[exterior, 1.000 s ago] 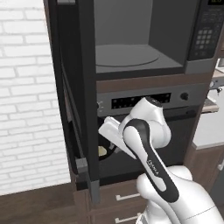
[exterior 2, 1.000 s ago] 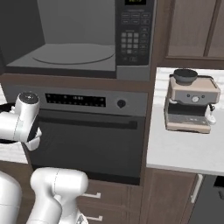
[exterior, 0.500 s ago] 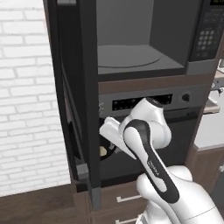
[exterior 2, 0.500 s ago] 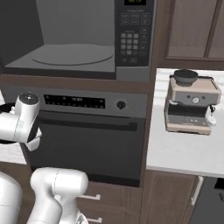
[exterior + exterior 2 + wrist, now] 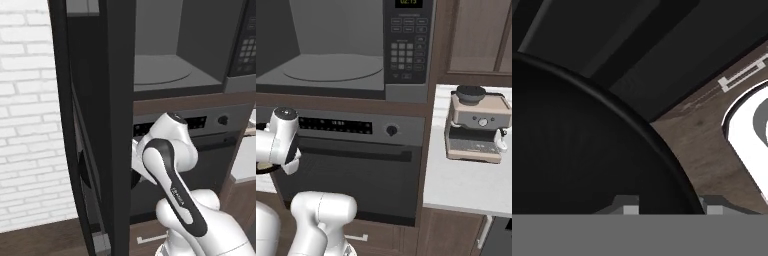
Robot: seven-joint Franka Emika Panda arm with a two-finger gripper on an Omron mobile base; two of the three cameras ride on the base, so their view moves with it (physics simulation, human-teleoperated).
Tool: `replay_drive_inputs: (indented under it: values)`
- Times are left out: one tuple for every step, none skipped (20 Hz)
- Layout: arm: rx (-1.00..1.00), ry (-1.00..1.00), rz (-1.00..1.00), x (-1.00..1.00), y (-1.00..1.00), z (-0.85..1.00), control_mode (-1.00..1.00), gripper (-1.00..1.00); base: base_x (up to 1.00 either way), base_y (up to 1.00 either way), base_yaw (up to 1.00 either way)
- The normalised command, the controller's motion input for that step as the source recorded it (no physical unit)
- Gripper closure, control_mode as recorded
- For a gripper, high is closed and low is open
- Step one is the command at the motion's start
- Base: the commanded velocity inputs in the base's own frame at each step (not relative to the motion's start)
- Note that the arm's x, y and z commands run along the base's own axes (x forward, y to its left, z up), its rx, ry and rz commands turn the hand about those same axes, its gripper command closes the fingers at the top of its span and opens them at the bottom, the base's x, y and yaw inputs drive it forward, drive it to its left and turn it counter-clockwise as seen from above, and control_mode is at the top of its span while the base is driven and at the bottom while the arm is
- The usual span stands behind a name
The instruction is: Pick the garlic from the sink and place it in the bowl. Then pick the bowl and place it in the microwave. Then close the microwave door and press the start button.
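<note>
The microwave (image 5: 331,65) takes up the upper part of both base views. Its cavity is open and bare, with the round turntable plate lying flat on its floor. In the left base view the microwave door (image 5: 117,125) stands swung out towards the camera as a tall dark slab, at 9 o'clock from the arm. Under the cavity sits the oven (image 5: 356,175), with its door shut.

The arm (image 5: 170,175) is folded in front of the oven, and its wrist is at oven height, so the cavity lies at about 12 o'clock from the wrist in the left base view and at 1 o'clock in the right base view.

In the hand view the bowl (image 5: 572,150) is a broad black mass running from 9 o'clock to 11 o'clock of the gripper (image 5: 671,207). Its rim curves down from 10 o'clock and passes between the 2 fingertips (image 5: 629,206) at 6 o'clock. The tips stand apart on either side of that rim, 1 inside the bowl and 1 outside. Whether they are pinching the rim or standing slack around it I cannot tell.

The bowl is therefore at the claw, low and outside the microwave, beside the open door. As I judge it, the coming move depends on that height gap: the bowl has to go up towards 12 o'clock, stay level, and then slide in over the turntable, clear of the door's edge.
</note>
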Motion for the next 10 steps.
replay_drive_inputs:
  values:
    - [0.00,0.00,0.00,0.00,0.00,0.00,1.00,1.00,0.11,0.06,0.00]
    - [0.00,0.00,0.00,0.00,0.00,0.00,1.00,1.00,0.00,0.00,0.00]
    - [0.00,0.00,0.00,0.00,0.00,0.00,1.00,1.00,0.00,0.00,0.00]
    - [0.00,0.00,0.00,0.00,0.00,0.00,1.00,1.00,-0.10,0.00,0.00]
    - [0.06,-0.12,0.00,-0.54,0.00,0.00,-1.00,1.00,0.00,0.00,0.00]
    - [0.08,-0.17,-0.01,-0.98,-0.11,0.02,-1.00,1.00,0.00,0.00,0.00]
    - [0.09,-0.15,-0.03,-1.00,-0.07,0.16,-1.00,1.00,0.00,0.00,0.00]
    - [0.11,-0.14,-0.03,-1.00,-0.21,0.21,-1.00,1.00,0.00,0.00,0.00]
    - [0.10,-0.15,-0.04,-1.00,-0.27,0.44,-1.00,1.00,0.00,0.00,0.00]
    - [0.09,-0.15,-0.07,-1.00,-0.26,0.59,-1.00,1.00,0.00,0.00,0.00]
